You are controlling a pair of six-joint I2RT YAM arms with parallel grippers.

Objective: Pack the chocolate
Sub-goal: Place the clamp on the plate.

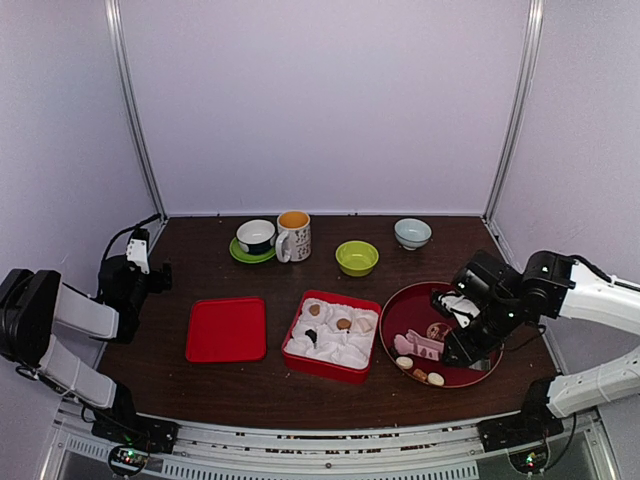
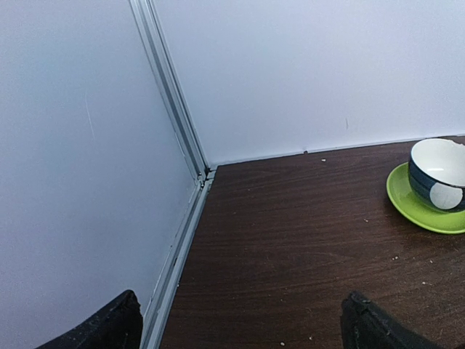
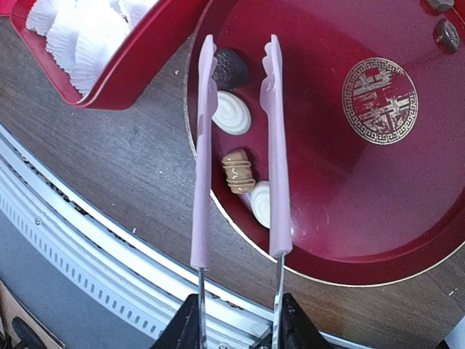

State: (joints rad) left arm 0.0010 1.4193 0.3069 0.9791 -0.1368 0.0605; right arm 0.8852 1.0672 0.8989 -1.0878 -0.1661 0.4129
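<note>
Right gripper point(image 3: 238, 321) clasps pink tongs point(image 3: 201, 182) — spread above the chocolate point(image 3: 238, 171).

Lab test cell: white panels point(image 1: 320, 100), aluminium rails point(image 1: 135, 110).

chocolates point(image 3: 231, 112) 8+ | cups point(image 1: 294, 236) 2 | bowls point(image 1: 357, 258) 2 | saucer point(image 1: 240, 255) 1 | tongs point(image 3: 276, 145) 1 | box point(image 1: 325, 368) 1

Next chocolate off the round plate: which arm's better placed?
Right. The right gripper holds the pink tongs open over the red plate, a caramel chocolate between their arms. The left gripper sits open and empty by the far-left wall corner.
</note>
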